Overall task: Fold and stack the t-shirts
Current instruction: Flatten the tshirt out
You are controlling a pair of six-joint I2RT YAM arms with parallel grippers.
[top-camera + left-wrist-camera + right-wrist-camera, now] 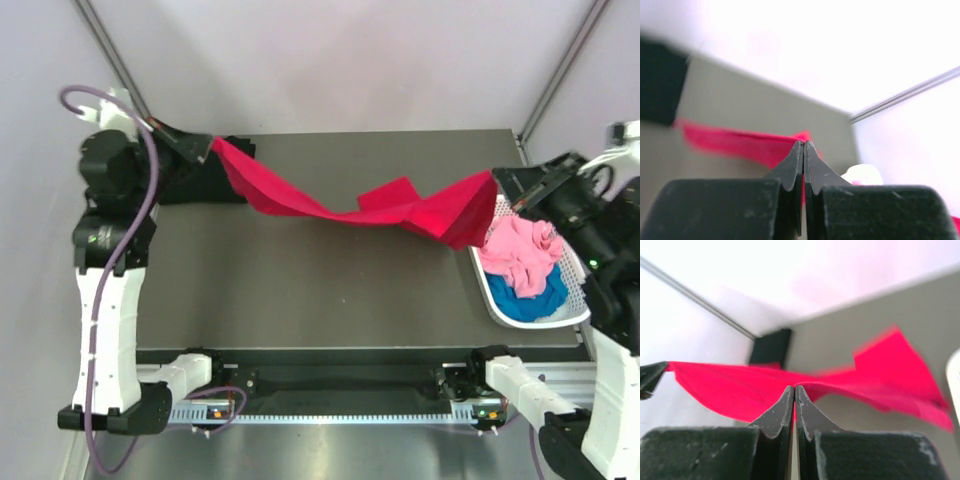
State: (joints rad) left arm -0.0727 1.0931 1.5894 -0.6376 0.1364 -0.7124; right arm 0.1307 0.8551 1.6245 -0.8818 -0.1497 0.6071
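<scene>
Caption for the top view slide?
Left gripper and right gripper hold the red t-shirt stretched over the table.

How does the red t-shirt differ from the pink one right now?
The red t-shirt hangs stretched above the table between the left claw and right claw, both shut on it; the pink t-shirt lies in the basket, ungripped. The red one is spread long; the pink one is bunched on a blue t-shirt. Neither is folded yet.

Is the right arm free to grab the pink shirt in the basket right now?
Probably not yet. The pink shirt lies uncovered in the basket close beside that arm, but the right gripper is shut on the red shirt, stretched across to the left gripper.
</scene>
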